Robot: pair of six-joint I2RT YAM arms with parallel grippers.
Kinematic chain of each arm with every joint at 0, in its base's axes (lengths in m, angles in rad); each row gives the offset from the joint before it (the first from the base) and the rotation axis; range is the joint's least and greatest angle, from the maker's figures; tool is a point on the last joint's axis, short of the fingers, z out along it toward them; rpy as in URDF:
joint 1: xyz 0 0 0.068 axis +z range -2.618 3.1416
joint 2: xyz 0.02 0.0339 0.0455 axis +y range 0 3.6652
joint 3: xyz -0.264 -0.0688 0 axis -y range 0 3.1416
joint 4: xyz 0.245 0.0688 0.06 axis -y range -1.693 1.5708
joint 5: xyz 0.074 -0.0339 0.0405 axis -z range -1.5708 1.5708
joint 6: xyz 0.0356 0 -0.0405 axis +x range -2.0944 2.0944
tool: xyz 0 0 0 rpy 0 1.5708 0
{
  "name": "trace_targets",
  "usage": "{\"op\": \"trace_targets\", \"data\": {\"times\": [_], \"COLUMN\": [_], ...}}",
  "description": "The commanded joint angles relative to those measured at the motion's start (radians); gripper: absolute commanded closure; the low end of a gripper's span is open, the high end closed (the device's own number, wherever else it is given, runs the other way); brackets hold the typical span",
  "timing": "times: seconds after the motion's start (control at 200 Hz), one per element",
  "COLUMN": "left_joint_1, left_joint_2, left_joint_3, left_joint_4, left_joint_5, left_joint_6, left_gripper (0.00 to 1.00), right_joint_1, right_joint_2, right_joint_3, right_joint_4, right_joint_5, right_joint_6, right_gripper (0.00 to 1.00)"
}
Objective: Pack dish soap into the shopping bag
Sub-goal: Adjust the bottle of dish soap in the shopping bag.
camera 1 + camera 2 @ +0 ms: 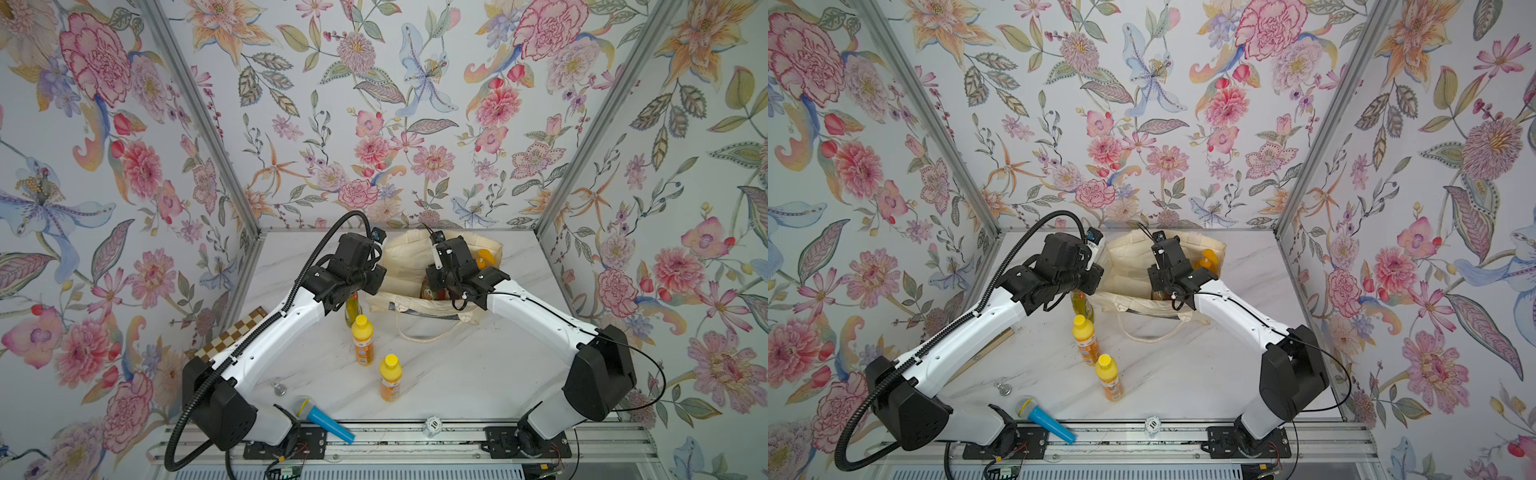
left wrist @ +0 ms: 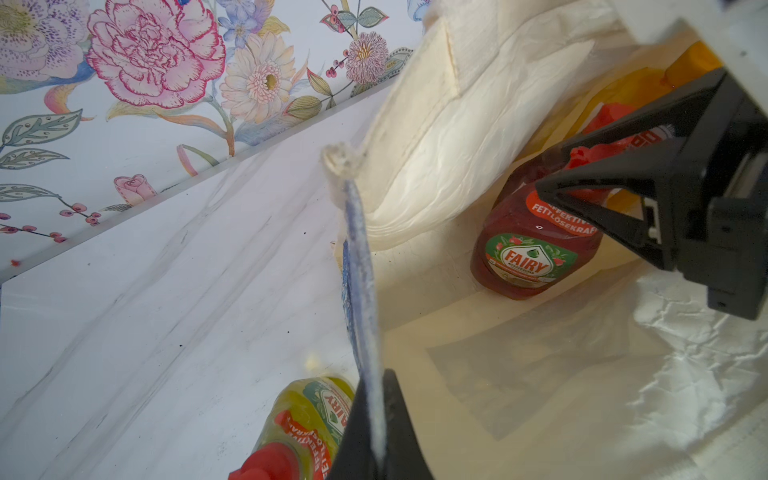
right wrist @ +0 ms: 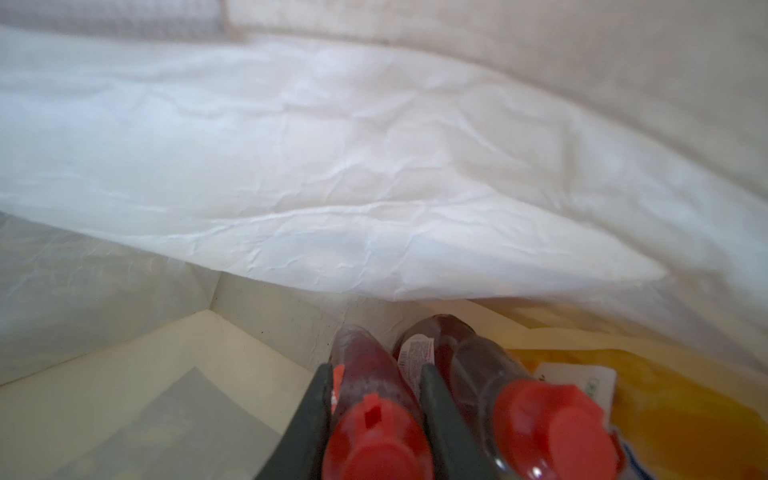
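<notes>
**Red-capped bottle gripped inside the tote, three bottles out on the counter**

Your right tool (image 3: pixel 376 370) reaches down into the open mouth of the shopping bag (image 1: pixel 409 253), and its two dark fingers are closed on the neck of a dark red bottle (image 3: pixel 370 399), just under the red cap. The bottle hangs upright low in the bag; you cannot tell whether its base touches the bag's floor. A second dark red bottle (image 3: pixel 498 374) stands just beside it, with the orange pump bottle (image 1: pixel 484 257) behind them at the bag's far right corner.

Your left tool (image 2: pixel 376 419) is pinched tight on the bag's front rim at its left end, with the blue-printed cloth running between the fingers. The bag stands at the far middle of the counter (image 1: pixel 457 374), its mouth wide open towards the cameras above.

Outside the bag, the yellow-green bottle (image 1: pixel 353 309) stands upright just beside the bag's front left corner, partly hidden under your left wrist in both top views. Nearer to you stand the farther orange bottle (image 1: pixel 362 340) and the nearer orange bottle (image 1: pixel 389 379), both upright with yellow caps, close together and apart from the bag.

A blue toy microphone (image 1: pixel 322 417) lies at the counter's near edge, by your left arm's base, and a checkered board (image 1: pixel 232 336) shows under that arm
</notes>
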Motion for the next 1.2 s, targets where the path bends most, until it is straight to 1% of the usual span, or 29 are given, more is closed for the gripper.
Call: {"op": "trace_targets", "data": {"times": [0.0, 0.215, 0.36, 0.465, 0.706, 0.956, 1.111, 1.191], "left_joint_1": [0.008, 0.008, 0.008, 0.008, 0.007, 0.008, 0.008, 0.008], "left_joint_2": [-0.03, -0.028, -0.027, -0.026, -0.027, -0.026, -0.025, -0.026], "left_joint_3": [0.013, 0.012, 0.018, 0.022, 0.024, 0.023, 0.024, 0.024], "left_joint_4": [0.038, 0.038, 0.034, 0.03, 0.025, 0.023, 0.023, 0.023], "left_joint_5": [-0.009, -0.002, 0.002, 0.001, 0.0, -0.006, -0.008, -0.011], "left_joint_6": [-0.002, -0.004, -0.003, -0.002, 0.0, 0.003, 0.003, 0.003], "left_gripper": [1.0, 1.0, 1.0, 1.0, 1.0, 1.0, 1.0, 1.0], "right_joint_1": [0.006, 0.008, 0.007, 0.001, -0.012, -0.024, -0.028, -0.026], "right_joint_2": [-0.076, -0.117, -0.111, -0.098, -0.05, -0.028, -0.016, -0.017], "right_joint_3": [-0.049, -0.142, -0.173, -0.186, -0.204, -0.28, -0.299, -0.304], "right_joint_4": [0.185, 0.351, 0.443, 0.506, 0.583, 0.605, 0.588, 0.583], "right_joint_5": [0.059, 0.092, 0.105, 0.092, 0.063, 0.054, 0.054, 0.051], "right_joint_6": [-0.053, -0.076, -0.092, -0.102, -0.112, -0.09, -0.085, -0.084], "right_gripper": [1.0, 1.0, 1.0, 1.0, 1.0, 1.0, 1.0, 0.89]}}
